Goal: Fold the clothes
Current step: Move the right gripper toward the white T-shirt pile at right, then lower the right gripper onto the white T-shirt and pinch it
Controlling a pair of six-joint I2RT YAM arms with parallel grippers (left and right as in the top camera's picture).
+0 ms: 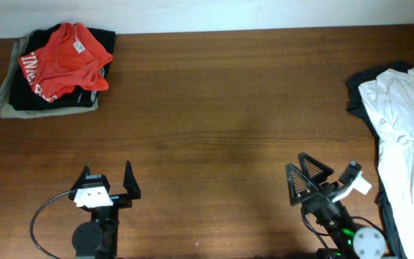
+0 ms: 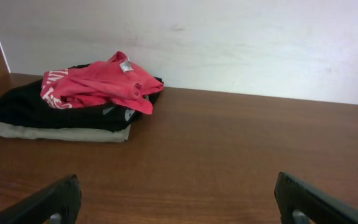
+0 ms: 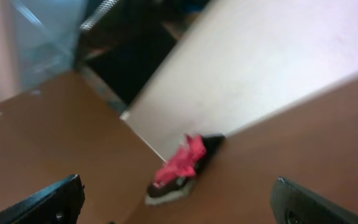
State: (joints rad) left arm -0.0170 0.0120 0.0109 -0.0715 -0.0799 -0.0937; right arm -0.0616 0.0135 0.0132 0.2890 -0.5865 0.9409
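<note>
The clothes, a plain white T-shirt [image 1: 406,126], lie crumpled along the table's right edge on top of a dark garment. Neither wrist view shows them. My right gripper [image 1: 306,175] sits near the front edge, a short way left of the shirt, tilted, jaws wide open and empty; in its wrist view the gripper [image 3: 178,198] frames the distant red and black pile. At the front left, my left gripper [image 1: 107,181] is open too, nothing between its fingers, and the gripper [image 2: 179,198] looks across bare table.
A folded pile sits at the back left corner: a red garment with white lettering [image 1: 65,60] on a black one, over a beige one [image 1: 4,101]. The same pile [image 2: 86,93] lies ahead of the left gripper, against the white wall; in the right wrist view the pile [image 3: 180,168] looks small and blurred.
</note>
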